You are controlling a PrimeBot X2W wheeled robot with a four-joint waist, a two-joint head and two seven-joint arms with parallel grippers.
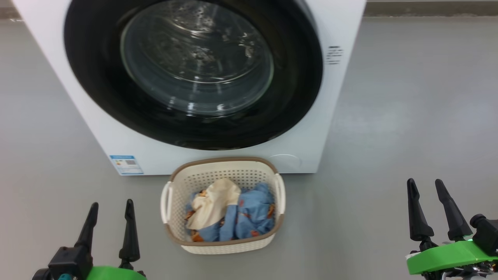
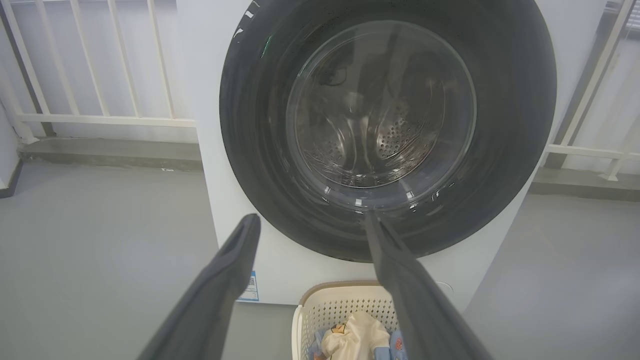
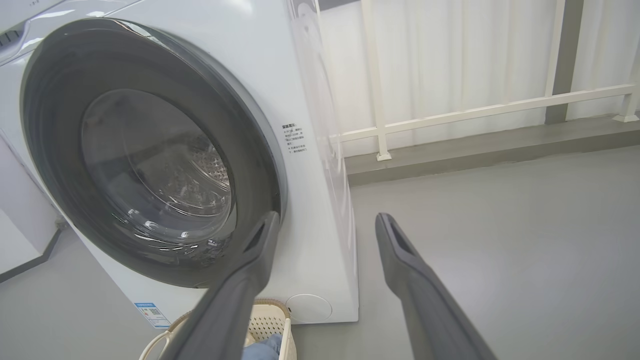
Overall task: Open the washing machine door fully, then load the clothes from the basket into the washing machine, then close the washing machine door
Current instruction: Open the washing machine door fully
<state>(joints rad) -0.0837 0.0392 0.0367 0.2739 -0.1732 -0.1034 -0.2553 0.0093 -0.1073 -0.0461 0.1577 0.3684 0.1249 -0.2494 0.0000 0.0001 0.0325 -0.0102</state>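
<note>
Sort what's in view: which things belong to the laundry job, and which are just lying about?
Job: door, washer, basket, clothes.
Just there: railing, curtain.

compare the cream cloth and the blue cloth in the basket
Colour: the cream cloth is pale cream, while the blue cloth is light blue with small orange prints that are easy to see.
Position: the cream cloth lies on top, toward the left of the basket. The blue cloth spreads beneath it and to the right.
Area: less of the cream cloth shows than of the blue cloth.
Shared: both lie crumpled inside the basket.
</note>
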